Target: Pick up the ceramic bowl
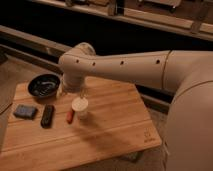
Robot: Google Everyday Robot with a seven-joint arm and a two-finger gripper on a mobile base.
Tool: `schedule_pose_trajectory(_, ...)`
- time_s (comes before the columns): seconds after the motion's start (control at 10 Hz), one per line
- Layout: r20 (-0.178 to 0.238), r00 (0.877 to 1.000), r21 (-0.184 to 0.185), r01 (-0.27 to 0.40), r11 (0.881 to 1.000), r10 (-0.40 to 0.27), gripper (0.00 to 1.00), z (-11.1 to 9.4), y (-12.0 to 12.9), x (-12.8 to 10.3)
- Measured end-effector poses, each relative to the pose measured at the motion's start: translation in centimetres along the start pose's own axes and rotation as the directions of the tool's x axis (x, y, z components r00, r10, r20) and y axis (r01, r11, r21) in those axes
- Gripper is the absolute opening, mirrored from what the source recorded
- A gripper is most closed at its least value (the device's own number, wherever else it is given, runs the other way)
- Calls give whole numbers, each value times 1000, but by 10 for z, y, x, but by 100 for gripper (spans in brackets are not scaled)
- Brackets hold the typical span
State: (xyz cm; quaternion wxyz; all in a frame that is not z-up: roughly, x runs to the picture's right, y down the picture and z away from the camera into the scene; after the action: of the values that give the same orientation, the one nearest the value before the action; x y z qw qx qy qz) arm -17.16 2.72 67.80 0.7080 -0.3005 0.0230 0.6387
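The ceramic bowl [44, 85] is round, shallow and glossy black. It sits at the far left corner of the wooden table [115, 125]. My gripper [69, 92] hangs under the thick white wrist [76, 70], just right of the bowl and above the table. The wrist hides most of it. A small white paper cup [79, 106] stands just in front of the gripper.
A red object [70, 116] lies next to the cup. A black oblong object [47, 115] and a blue object [25, 111] lie to its left. My white forearm [140, 65] crosses over the table's back edge. A dark shelf runs behind.
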Motion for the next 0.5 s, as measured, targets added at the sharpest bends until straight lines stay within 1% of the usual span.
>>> schedule_pose_trajectory(0.1,11,1000,-12,24,1000,-23,65,4,2,-2)
schedule_pose_trajectory(0.2,26,998,-19,63,998,-62,65,14,6,-6)
schedule_pose_trajectory(0.3,37,996,-18,86,996,-85,65,20,9,-9)
schedule_pose_trajectory(0.4,50,992,-7,119,993,-119,65,28,17,-14)
schedule_pose_trajectory(0.5,63,985,12,158,987,-158,65,38,30,-21)
